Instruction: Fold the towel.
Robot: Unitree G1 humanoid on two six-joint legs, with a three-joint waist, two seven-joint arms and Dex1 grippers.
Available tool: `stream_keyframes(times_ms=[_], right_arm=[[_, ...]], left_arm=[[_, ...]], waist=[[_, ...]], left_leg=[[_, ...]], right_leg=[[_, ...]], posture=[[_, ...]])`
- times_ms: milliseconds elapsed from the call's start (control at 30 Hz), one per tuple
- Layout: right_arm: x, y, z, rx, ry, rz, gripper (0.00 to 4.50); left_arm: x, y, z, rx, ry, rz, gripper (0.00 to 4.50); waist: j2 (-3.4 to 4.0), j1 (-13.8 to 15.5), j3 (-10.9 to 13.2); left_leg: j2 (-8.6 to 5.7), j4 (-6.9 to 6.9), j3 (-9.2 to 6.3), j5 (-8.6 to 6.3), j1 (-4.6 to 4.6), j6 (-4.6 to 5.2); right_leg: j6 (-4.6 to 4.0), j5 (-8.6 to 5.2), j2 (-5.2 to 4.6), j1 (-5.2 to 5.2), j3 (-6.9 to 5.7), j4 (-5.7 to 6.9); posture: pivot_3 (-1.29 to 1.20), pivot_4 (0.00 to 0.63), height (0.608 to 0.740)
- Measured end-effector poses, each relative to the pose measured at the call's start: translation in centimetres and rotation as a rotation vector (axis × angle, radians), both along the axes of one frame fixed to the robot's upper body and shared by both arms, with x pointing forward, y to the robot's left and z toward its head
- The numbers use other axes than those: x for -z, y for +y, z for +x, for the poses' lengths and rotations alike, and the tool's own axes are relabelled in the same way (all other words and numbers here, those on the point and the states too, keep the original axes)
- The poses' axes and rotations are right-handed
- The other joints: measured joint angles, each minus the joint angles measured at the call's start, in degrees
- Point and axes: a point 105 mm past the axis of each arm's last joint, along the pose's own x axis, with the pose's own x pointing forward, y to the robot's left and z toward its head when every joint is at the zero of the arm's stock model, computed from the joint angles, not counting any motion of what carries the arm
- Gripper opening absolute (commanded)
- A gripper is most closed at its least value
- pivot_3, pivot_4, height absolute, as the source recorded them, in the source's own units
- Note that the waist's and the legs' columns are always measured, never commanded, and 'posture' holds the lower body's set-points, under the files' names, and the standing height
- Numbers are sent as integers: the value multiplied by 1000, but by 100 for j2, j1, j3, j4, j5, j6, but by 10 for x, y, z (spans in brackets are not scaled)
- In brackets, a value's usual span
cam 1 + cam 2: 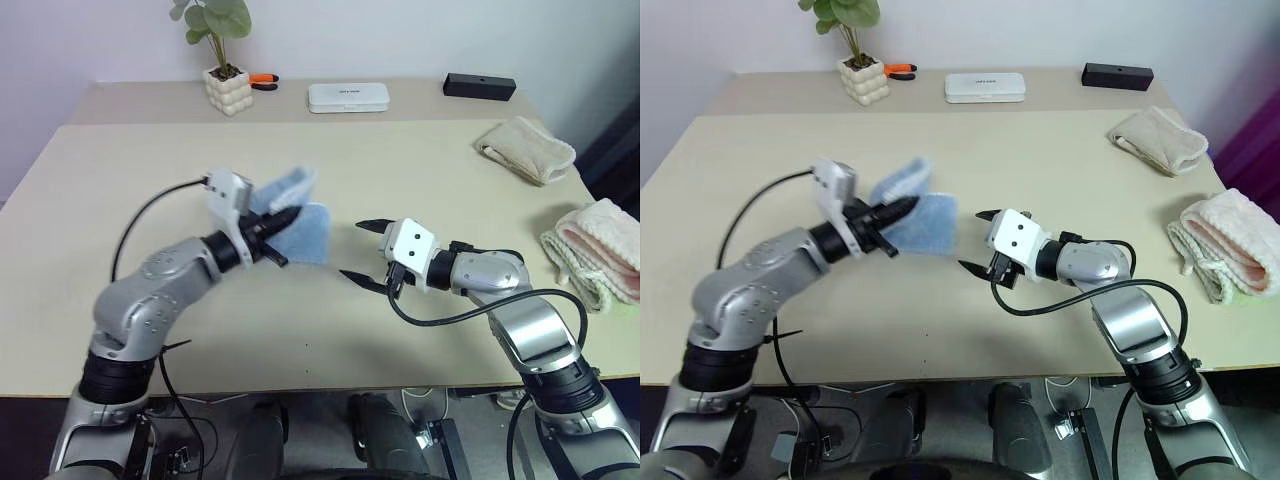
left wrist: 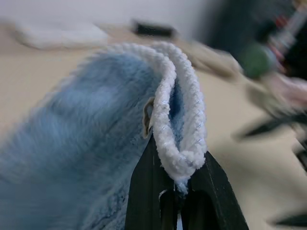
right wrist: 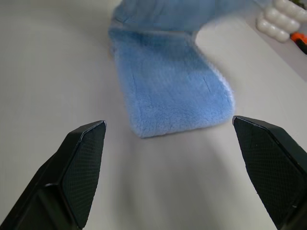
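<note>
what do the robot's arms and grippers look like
Both arms are silver-grey metal with rounded shells and black joint rings. Each ends in a white boxy wrist block, the right one marked with dark dots, and a black cable loops from it. The left gripper and right gripper each have two black pointed fingers with textured pads.

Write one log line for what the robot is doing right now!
left end effector: shut on towel hem, lifted | right end effector: open, beside towel, not touching | fold: not done

Office-like test room — plain beige laminate table [image 1: 420,150] against a bare pale wall [image 1: 420,35], with a potted green plant in a white bubbled pot [image 1: 226,75] and a flat white plastic box [image 1: 348,97].
</note>
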Motion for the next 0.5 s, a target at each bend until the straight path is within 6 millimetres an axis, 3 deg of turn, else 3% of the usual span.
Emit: stream_keyframes(times_ms=[100,200,300,500], right_arm=[[0,0,1,8,-5,1,4341],[2,-1,1,20,-4,2,4341],[4,-2,1,30,-1,4,4341],[6,-4,0,38,0,0,4341]], left_arm=[[29,-14,5,7,93,71,44],[45,-16,9,-15,159,101,44],[47,-15,13,-34,165,109,906],[38,-7,13,-46,166,62,3750]], waist=[[0,4,0],[-1,1,1],[-1,14,1],[-1,-3,1]], left_leg=[[0,3,-1,0,-1,0],[0,3,-1,0,-3,0],[-1,4,-2,0,-3,0],[0,3,-2,0,-2,0]], right_leg=[[0,0,0,0,0,1],[1,0,-1,0,0,0],[1,0,-1,1,0,0],[1,0,-2,0,0,1]], posture=[[0,150,737],[0,150,737],[0,150,737],[0,150,737]])
